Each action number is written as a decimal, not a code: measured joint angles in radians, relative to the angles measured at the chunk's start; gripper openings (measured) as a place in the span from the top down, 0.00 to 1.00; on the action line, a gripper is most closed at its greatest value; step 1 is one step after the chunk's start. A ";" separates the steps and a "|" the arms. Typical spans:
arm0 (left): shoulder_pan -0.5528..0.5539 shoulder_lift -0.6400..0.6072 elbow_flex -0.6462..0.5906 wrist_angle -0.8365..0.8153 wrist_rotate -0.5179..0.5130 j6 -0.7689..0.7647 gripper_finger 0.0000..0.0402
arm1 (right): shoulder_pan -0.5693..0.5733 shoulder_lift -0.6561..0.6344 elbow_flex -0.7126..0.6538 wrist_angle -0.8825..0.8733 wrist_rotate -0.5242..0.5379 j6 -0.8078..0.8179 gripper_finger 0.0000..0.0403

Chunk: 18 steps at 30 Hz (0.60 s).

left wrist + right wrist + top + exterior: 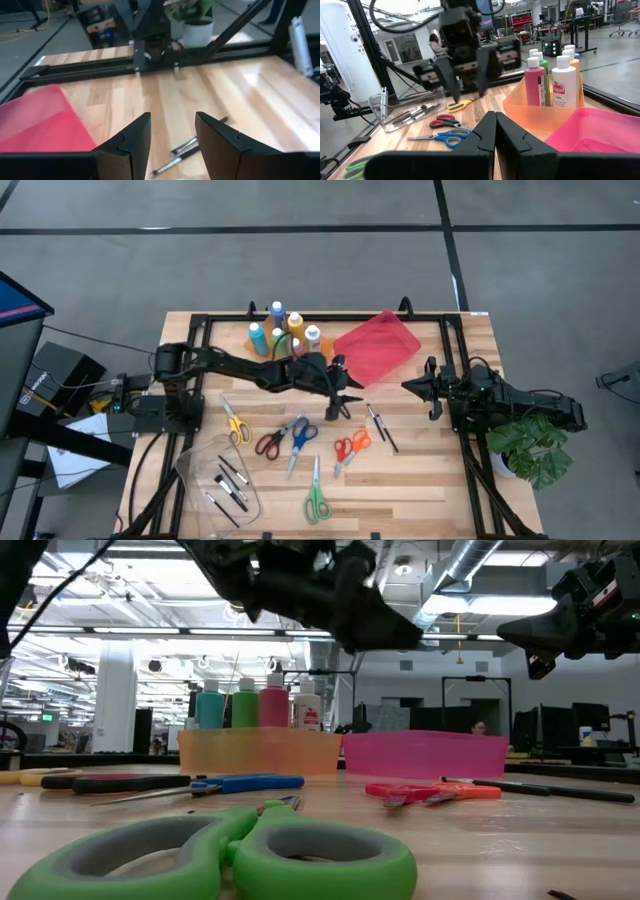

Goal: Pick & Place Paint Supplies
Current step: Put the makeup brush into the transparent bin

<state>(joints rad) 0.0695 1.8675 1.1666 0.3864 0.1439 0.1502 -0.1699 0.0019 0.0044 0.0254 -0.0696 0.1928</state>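
Note:
My left gripper [349, 398] [172, 131] hangs open above the table's middle, holding nothing. Two thin dark brushes [380, 426] [191, 146] lie flat on the wood just beyond its fingertips. My right gripper [410, 387] [495, 127] waits shut over the table's right part. The paint bottles [280, 330] [551, 80] stand upright in the orange tray [258, 751]. Several scissors lie flat: yellow [236, 425], red and blue [286, 437], orange [352, 446], green [316, 500] [240, 855]. More brushes [228, 483] lie in the clear tray.
The red tray [377, 345] [35, 120] sits tilted near the far edge, right of the orange tray. The clear tray [215, 480] lies near the near-left corner. A black frame runs round the table's edges. A potted plant [530, 445] stands at the right side.

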 joint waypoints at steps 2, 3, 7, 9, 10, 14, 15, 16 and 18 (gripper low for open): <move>0.011 0.031 0.018 0.001 0.029 0.023 0.63 | 0.000 0.000 0.000 0.000 0.000 0.000 1.00; 0.018 0.048 0.025 0.003 0.058 0.037 0.63 | 0.000 0.000 0.000 0.000 0.000 0.000 1.00; 0.040 0.107 0.042 0.045 0.119 0.052 0.63 | 0.000 0.000 0.000 0.000 0.000 0.000 1.00; 0.048 0.131 0.051 0.069 0.120 0.052 0.63 | 0.000 0.000 0.000 0.000 0.000 0.000 1.00; 0.051 0.141 0.051 0.076 0.120 0.052 0.63 | 0.000 0.000 0.000 0.000 0.000 0.000 1.00; 0.055 0.178 0.053 0.134 0.121 0.055 0.63 | 0.000 0.000 0.000 0.000 0.000 0.000 1.00; 0.055 0.185 0.053 0.145 0.121 0.055 0.63 | 0.000 0.000 0.000 0.000 0.000 0.000 1.00; 0.054 0.194 0.053 0.158 0.121 0.055 0.63 | 0.000 0.000 0.000 0.000 0.000 0.000 1.00; 0.054 0.214 0.053 0.179 0.122 0.055 0.63 | 0.000 0.000 0.000 0.000 0.000 0.000 1.00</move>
<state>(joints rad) 0.1238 2.0817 1.2194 0.5657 0.2659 0.2054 -0.1697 0.0020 0.0048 0.0254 -0.0696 0.1928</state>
